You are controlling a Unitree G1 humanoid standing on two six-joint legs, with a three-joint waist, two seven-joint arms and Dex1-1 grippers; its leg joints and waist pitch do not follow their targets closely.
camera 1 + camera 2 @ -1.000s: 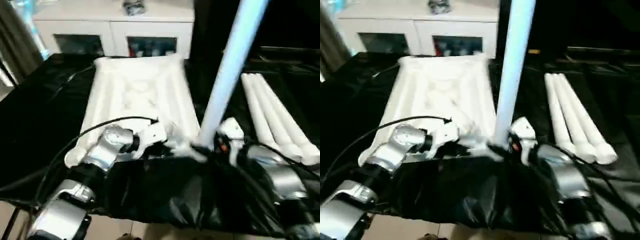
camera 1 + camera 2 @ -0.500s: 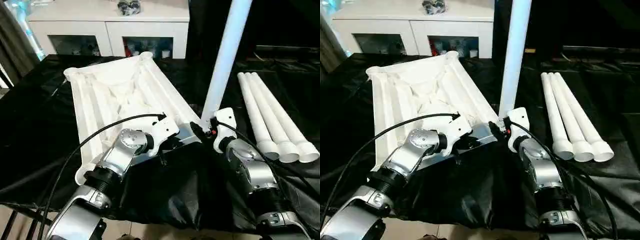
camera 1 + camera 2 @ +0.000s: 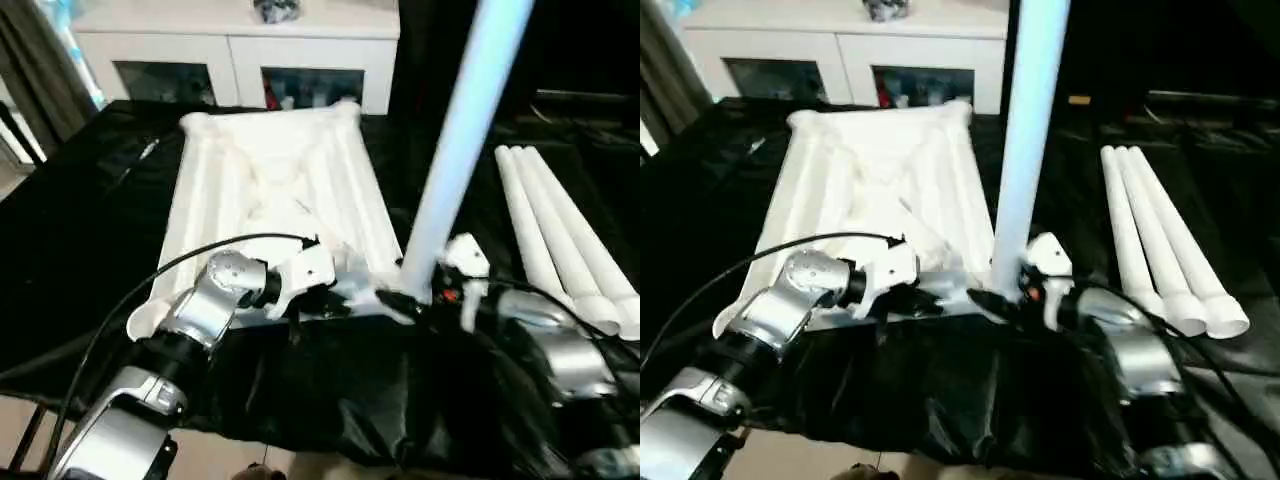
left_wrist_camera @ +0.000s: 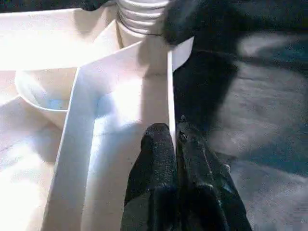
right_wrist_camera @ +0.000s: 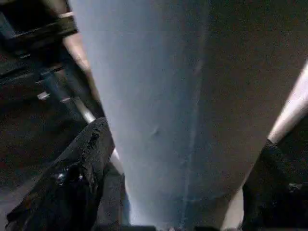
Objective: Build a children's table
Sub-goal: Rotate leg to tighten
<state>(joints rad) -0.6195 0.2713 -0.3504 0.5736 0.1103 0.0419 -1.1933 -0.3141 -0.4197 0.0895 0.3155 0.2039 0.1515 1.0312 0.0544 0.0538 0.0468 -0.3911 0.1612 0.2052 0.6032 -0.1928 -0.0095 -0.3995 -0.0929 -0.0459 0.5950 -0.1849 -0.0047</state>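
The children's table lies in parts on the black-covered table. Its white tabletop (image 3: pixel 270 180) is upside down, ribs showing. One white leg (image 3: pixel 460 130) stands upright in the near right corner socket. My left gripper (image 3: pixel 345 292) is at the tabletop's near edge beside that corner. In the left wrist view it (image 4: pixel 174 134) is shut on the thin rim wall (image 4: pixel 170 86). My right gripper (image 3: pixel 405 300) is low at the base of the standing leg (image 5: pixel 163 96). Its black fingers (image 5: pixel 82 168) stand open on either side of the tube.
Three more white legs (image 3: pixel 560 230) lie side by side to the right of the tabletop. A white glass-door cabinet (image 3: pixel 230 40) stands behind the table. Black cloth (image 3: pixel 80 220) covers the work table, bunched at the near edge under my forearms.
The whole picture has shifted and tilted with the head. The leg stays upright in its socket and both grippers remain at the near right corner.
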